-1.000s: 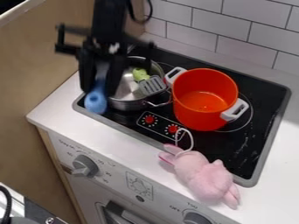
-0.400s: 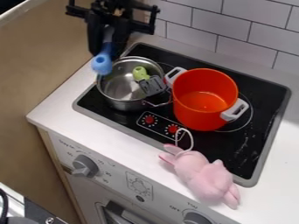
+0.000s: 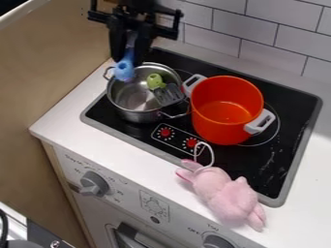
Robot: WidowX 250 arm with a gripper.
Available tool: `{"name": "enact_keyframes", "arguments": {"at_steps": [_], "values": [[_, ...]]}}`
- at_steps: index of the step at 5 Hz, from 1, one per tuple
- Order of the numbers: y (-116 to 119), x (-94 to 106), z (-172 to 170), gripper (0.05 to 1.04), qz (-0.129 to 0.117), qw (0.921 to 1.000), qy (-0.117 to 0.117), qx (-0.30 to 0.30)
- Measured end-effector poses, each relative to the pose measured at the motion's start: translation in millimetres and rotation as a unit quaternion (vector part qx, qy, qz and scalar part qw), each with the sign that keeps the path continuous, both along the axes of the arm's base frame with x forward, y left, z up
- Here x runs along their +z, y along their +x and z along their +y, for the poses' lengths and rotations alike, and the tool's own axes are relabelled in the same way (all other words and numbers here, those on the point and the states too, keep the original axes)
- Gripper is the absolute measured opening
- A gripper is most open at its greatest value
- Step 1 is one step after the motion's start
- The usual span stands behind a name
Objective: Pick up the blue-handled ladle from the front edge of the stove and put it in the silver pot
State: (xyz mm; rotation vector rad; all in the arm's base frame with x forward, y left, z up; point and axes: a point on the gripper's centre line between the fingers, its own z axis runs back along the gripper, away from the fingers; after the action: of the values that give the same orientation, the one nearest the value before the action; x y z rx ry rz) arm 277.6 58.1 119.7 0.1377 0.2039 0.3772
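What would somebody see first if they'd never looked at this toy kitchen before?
Probably the big orange pot with pale handles, standing on the black stove. Next, maybe the pink plush toy lying over the stove's front edge and the white counter. Then the black gripper, holding a blue-handled thing above the silver pot.

The blue-handled utensil [image 3: 125, 65] hung steeply in the jaws, which partly hid its greyish upper part. Its rounded blue end, marked by a small hollow, pointed downward near the metal pot's [image 3: 134, 115] eleven o'clock edge.
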Motion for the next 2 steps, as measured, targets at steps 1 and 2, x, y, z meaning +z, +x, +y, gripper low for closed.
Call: {"name": "enact_keyframes", "arguments": {"at_steps": [1, 2], "values": [[8.5, -9.3, 0.6, 0.275, -0.023, 0.9997, -0.004, -0.002], [8.4, -19.0, -0.8, 0.275, -0.033, 0.9994, -0.007, -0.001]]}}
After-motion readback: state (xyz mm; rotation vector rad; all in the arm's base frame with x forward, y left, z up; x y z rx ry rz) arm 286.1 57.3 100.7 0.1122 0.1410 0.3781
